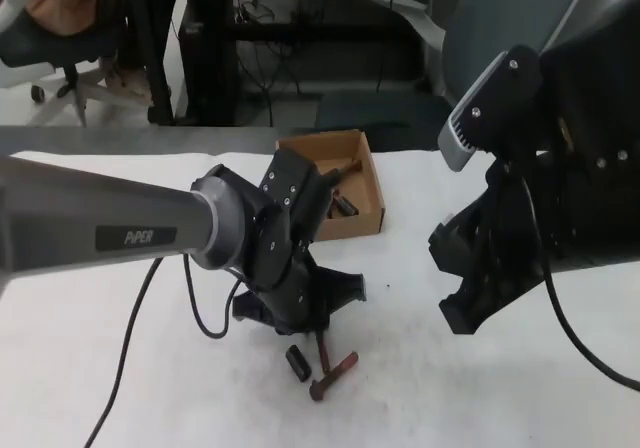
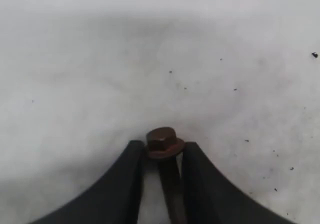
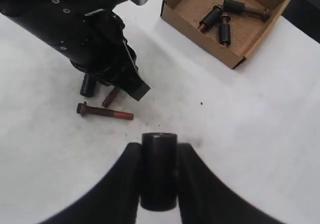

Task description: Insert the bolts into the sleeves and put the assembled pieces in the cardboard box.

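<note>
Bench scene with two arms. The left tool [image 2: 162,150] is clamped on a rusty bolt [image 2: 161,140], gripping the shank just behind the hexagonal head, which projects past the fingertips [image 2: 134,151]. In the high view the left tool [image 1: 300,313] stands low over the white bench [image 1: 480,388], near its middle, with the held bolt [image 1: 322,346] pointing toward the near edge. It cannot be told whether this bolt touches the bench.

The right tool [image 3: 159,147] is clamped on a black sleeve [image 3: 159,176]. The sleeve sits between the fingers with its open end facing away from the wrist. This tool is held above the bench, to the right of the left tool and well apart from it.

Two loose parts lie on the bench just on the near side of the left tool: a short black sleeve [image 1: 297,361] to the left and a second rusty bolt [image 1: 333,375] to the right. They are near each other, and the held bolt lies between them.

The cardboard box [image 1: 350,223] stands open on the far side of the bench, beyond the left tool. The right wrist view shows three assembled pieces [image 3: 224,31] lying on its floor, each a black sleeve with a bolt through it.
</note>
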{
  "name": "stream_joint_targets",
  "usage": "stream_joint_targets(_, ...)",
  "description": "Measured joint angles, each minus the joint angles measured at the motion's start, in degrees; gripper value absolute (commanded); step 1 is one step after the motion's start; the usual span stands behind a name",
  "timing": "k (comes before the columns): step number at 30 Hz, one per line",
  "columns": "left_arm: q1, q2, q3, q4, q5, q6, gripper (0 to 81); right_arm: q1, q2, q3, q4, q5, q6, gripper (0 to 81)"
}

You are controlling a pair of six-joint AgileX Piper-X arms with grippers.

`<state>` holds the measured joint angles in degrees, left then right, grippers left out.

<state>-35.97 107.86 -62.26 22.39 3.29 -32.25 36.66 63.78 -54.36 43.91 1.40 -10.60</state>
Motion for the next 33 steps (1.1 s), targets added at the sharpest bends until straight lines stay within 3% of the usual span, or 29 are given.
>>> stream_joint_targets(5, -0.11, -4.25, 1.27, -1.01, -1.58, 8.24, 1.8, 0.0, -4.22, 7.71, -8.21, -0.99, 1.89, 0.6)
stream_joint_targets(12, -0.11, -25.47, 11.94, -15.0, -3.29, 19.09, 1.8, 1.27, -17.09, 25.11, -25.6, -4.82, 11.57, 0.6)
stream_joint_targets(16, -0.11, -37.75, 24.34, -30.99, 2.07, 20.64, 1.8, 5.43, -21.23, 35.53, -40.43, -6.63, 15.5, 0.6)
stream_joint_targets(19, -0.69, -43.08, 33.16, -48.53, 8.28, 19.42, 1.8, 9.53, -21.41, 40.87, -50.18, -3.07, 16.3, 0.6)
stream_joint_targets(24, -3.12, -44.98, 41.52, -65.04, 11.18, 11.48, 1.8, 14.71, -17.87, 43.45, -58.47, 3.54, 15.81, 0.6)
stream_joint_targets(33, -11.15, -44.05, 42.52, -67.85, 11.01, 14.29, 1.8, 16.44, -8.25, 43.45, -75.75, 7.94, 15.67, 0.6)
